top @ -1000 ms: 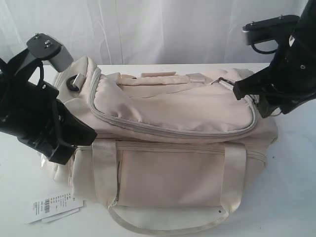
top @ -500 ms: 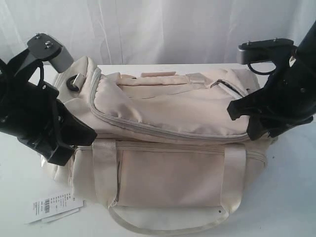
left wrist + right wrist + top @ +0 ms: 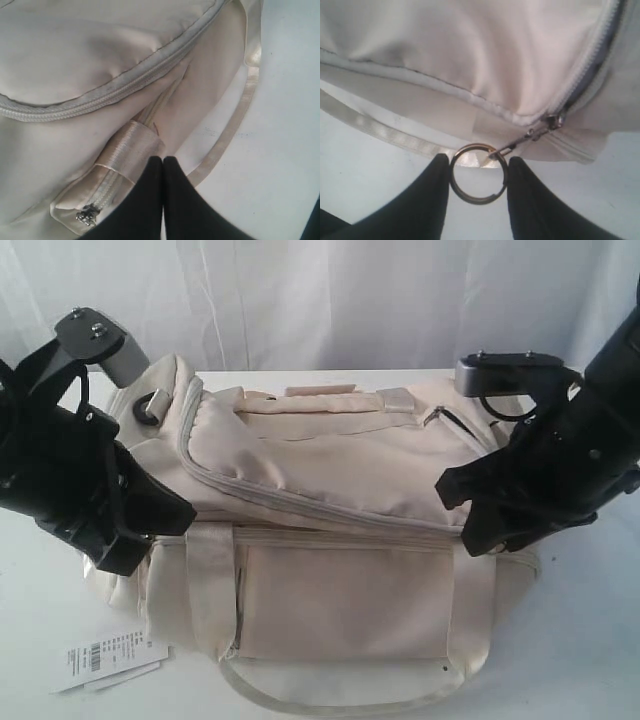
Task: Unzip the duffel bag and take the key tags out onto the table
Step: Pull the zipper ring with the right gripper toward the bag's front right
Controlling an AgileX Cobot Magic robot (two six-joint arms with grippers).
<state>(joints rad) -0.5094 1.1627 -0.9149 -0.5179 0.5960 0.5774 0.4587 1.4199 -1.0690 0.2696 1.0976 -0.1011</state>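
The cream duffel bag [image 3: 340, 465] lies on the white table [image 3: 590, 640]. My right gripper [image 3: 458, 515] is at the bag's right front corner, shut on the metal pull ring [image 3: 478, 200] of the curved top zipper [image 3: 300, 502]. In the right wrist view the ring sits between the two fingers of that gripper [image 3: 478, 167], linked to the slider [image 3: 554, 121]. Behind the slider the zipper stands parted, showing grey lining [image 3: 598, 67]. My left gripper [image 3: 172, 517] is shut at the bag's left end; in its wrist view this gripper [image 3: 163, 159] touches a webbing tab [image 3: 131, 150]. The key tags are hidden.
A white barcode label [image 3: 105, 658] lies on the table at the front left. The bag's front handle [image 3: 330, 698] loops toward the table's near edge. The front pocket's zipper slider [image 3: 86, 216] is beside the left fingers. A white curtain hangs behind.
My right gripper has moved left and toward the front along the zipper's curve with the pull ring, and a gap has opened at the bag's right end. The left arm has not moved.
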